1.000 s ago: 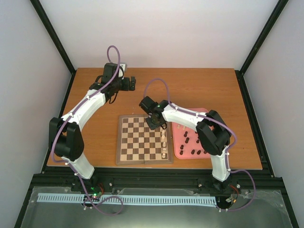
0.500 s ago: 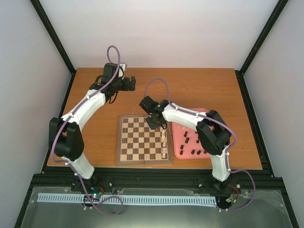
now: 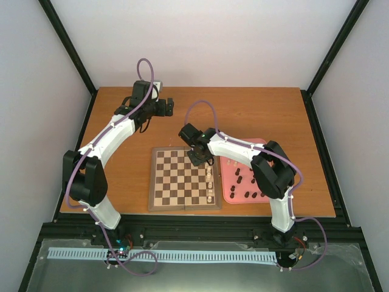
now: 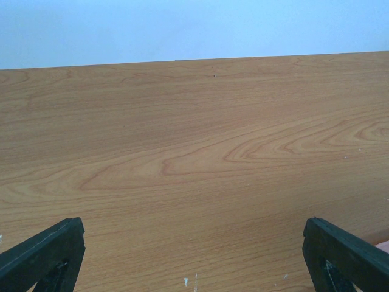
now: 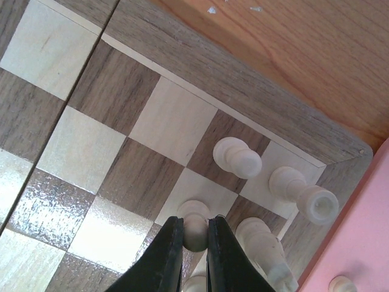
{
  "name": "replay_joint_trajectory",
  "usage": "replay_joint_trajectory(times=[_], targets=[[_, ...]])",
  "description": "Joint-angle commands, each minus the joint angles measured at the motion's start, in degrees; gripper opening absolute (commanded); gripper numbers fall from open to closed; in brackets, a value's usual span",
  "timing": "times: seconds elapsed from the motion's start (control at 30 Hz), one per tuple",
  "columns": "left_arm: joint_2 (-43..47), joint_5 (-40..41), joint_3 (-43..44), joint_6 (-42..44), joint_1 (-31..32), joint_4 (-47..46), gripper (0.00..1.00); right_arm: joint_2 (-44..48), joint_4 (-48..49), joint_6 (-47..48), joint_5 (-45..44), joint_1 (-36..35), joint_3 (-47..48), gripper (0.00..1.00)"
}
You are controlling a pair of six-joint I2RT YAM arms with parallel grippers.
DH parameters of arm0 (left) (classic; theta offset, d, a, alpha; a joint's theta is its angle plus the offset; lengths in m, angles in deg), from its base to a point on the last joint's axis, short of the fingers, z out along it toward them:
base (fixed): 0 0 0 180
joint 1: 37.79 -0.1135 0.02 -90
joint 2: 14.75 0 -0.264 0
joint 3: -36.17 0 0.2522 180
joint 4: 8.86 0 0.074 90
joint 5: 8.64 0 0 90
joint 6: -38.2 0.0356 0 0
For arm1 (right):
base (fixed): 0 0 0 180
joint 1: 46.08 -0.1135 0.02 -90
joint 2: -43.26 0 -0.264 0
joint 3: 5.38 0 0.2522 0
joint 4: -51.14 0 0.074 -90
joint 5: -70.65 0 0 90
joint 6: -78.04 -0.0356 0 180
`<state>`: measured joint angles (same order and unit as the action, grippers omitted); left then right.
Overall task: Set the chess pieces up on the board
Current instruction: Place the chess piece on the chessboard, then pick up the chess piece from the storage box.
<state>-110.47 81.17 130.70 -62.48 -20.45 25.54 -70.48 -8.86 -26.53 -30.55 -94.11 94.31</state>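
The board (image 3: 184, 179) lies in the middle of the table. Cream chess pieces stand along its right side (image 3: 210, 182). In the right wrist view my right gripper (image 5: 196, 234) is shut on the round head of a cream pawn (image 5: 196, 230) whose base rests over a light square near the board's corner (image 5: 340, 149). Several more cream pieces, a pawn (image 5: 237, 158) and a taller one (image 5: 304, 194) among them, stand beside it. My left gripper (image 3: 165, 107) hangs open over bare table at the far left, its fingertips (image 4: 45, 252) wide apart with nothing between them.
A pink tray (image 3: 228, 188) with dark pieces (image 3: 246, 179) and cream ones lies right of the board, partly under the right arm. White walls and black frame posts surround the table.
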Motion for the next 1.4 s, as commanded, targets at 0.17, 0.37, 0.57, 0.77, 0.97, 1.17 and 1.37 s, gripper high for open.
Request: replay_joint_trajectory(times=[0.17, 0.37, 0.57, 0.77, 0.97, 1.17, 1.37], targets=[[-0.2, 0.4, 2.0, -0.2, -0.4, 0.2, 1.00, -0.6, -0.4, 0.2, -0.2, 0.0, -0.7, 0.16], [-0.3, 0.3, 2.1, -0.2, -0.5, 0.3, 1.00, 0.6, 0.3, 0.5, 0.2, 0.0, -0.8, 0.26], [-0.3, 0.3, 2.1, -0.1, -0.5, 0.3, 1.00, 1.9, 1.5, 1.6, 2.4, -0.3, -0.3, 0.28], [-0.3, 0.4, 2.2, -0.1, -0.4, 0.3, 1.00, 5.8, 2.7, 2.7, 5.5, -1.0, 0.1, 0.30], [-0.3, 0.2, 2.1, -0.2, -0.4, 0.3, 1.00, 9.9, 0.6, 1.8, 0.2, -1.1, -0.5, 0.41], [-0.1, 0.0, 2.1, -0.3, -0.5, 0.4, 1.00, 14.4, -0.8, -0.7, -9.2, 1.0, -3.3, 0.51], [0.1, -0.3, 2.0, -0.4, -0.5, 0.3, 1.00, 20.0, 1.4, -1.7, -8.2, 8.9, -11.7, 0.49]])
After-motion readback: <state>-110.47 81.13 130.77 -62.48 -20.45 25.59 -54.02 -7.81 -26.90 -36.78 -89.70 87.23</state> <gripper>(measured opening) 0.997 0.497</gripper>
